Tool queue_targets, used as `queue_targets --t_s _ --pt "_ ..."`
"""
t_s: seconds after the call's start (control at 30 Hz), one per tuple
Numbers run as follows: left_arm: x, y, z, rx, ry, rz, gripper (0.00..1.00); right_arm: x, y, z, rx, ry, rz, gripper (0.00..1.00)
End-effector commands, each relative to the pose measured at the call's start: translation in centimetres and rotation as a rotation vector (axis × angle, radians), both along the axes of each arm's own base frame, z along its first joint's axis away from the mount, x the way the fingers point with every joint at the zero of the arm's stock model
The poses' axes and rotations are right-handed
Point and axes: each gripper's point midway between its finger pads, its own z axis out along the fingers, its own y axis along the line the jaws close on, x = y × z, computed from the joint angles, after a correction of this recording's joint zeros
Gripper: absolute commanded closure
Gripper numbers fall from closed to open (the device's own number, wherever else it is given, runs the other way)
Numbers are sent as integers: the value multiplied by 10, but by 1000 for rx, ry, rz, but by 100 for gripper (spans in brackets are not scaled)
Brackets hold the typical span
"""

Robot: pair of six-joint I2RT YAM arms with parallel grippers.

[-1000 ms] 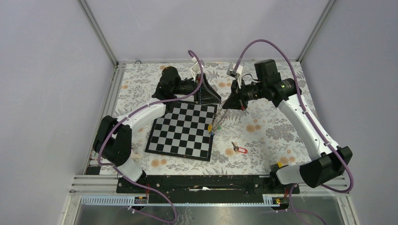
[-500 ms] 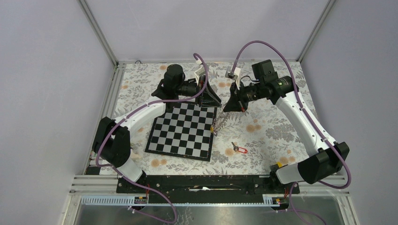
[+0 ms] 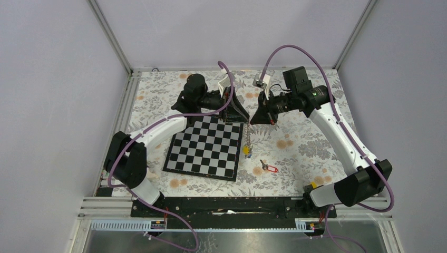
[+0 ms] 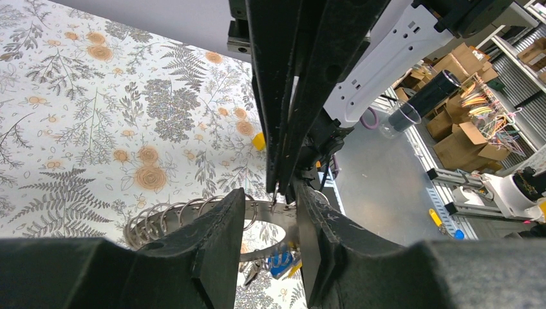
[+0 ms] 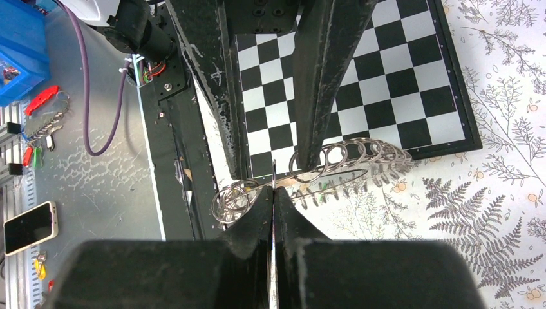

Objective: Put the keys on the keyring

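Observation:
The keyring (image 3: 247, 130) hangs in the air just off the chessboard's far right corner. My right gripper (image 3: 257, 119) is shut on its edge, and the right wrist view shows the thin band (image 5: 335, 175) pinched at the fingertips (image 5: 273, 192). Several small split rings (image 4: 161, 219) are strung on it, and keys with blue and yellow tags (image 4: 280, 264) dangle straight below (image 3: 246, 153). My left gripper (image 4: 267, 192) faces it, fingers apart, tips at the ring's band (image 4: 270, 212) without visibly clamping it. One key with a red tag (image 3: 269, 168) lies on the cloth.
The chessboard (image 3: 200, 147) lies on the flowered cloth left of the hanging keys. A small yellow object (image 3: 314, 185) sits by the right arm's base. Metal rails border the table on the left and along the near edge.
The bunch of keys, slanted toward the board's edge a second ago, now hangs straight and lower. The left wrist has turned and the right gripper has shifted slightly.

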Motion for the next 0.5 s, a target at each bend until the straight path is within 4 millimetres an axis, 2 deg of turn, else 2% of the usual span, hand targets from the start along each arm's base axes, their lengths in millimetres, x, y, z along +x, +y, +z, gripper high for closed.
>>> queue_targets --t_s 0.0,0.1,0.3,0.47 --pt "-12 4 22 -49 -84 -37 60 0 7 25 70 -66 29 100" --pt "-12 4 20 -45 -82 -35 63 0 7 25 72 -62 27 100" --pt "-11 4 20 -44 -83 -30 82 1 6 24 73 -59 21 100" --pt "-11 4 19 -42 -83 -29 87 1 6 24 78 -56 19 100"
